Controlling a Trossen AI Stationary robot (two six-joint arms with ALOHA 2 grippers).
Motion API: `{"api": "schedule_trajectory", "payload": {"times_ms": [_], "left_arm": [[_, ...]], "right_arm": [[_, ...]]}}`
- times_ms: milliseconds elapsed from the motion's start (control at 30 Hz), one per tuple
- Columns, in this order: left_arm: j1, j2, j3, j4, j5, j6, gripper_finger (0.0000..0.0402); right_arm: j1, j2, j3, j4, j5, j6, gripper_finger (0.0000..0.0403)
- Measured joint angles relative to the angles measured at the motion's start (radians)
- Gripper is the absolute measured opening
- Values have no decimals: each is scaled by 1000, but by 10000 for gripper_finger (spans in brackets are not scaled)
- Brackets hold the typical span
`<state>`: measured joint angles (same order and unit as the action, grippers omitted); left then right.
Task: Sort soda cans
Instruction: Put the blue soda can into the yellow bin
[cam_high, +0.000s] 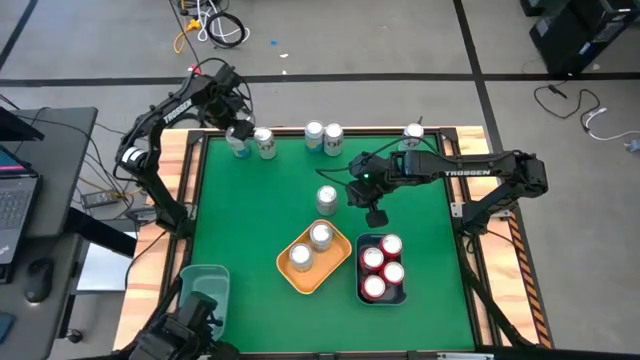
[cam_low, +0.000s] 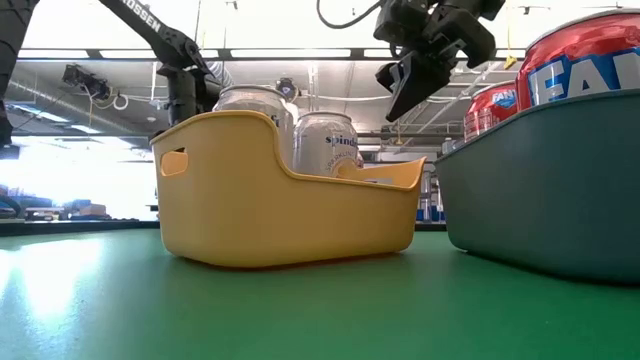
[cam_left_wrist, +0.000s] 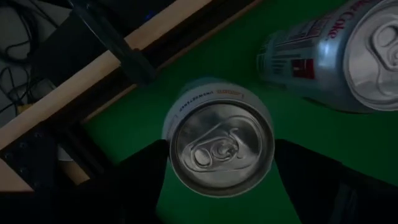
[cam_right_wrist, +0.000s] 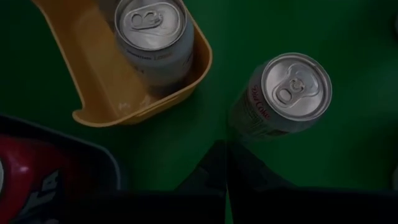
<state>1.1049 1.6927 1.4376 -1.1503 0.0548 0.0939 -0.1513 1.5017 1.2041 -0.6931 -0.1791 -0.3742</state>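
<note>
Upright silver-topped soda cans (cam_high: 320, 236), four red

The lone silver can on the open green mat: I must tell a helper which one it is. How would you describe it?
Start at the yellow plastic bin near the middle of the green table. Just beyond its far corner stands one silver can, alone on the mat, below the right gripper. Unlike the other cans, it sits in no bin and not in the far-edge row.

Red cans (cam_low: 585, 60) cut off, perhaps lettered "FAN".
</note>
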Motion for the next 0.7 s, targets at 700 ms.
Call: {"api": "schedule_trajectory", "payload": {"times_ms": [700], "left_arm": [[0, 26, 0, 6, 29, 4, 300]], "right_arm": [[0, 0, 0, -16, 0, -41, 0]]}}
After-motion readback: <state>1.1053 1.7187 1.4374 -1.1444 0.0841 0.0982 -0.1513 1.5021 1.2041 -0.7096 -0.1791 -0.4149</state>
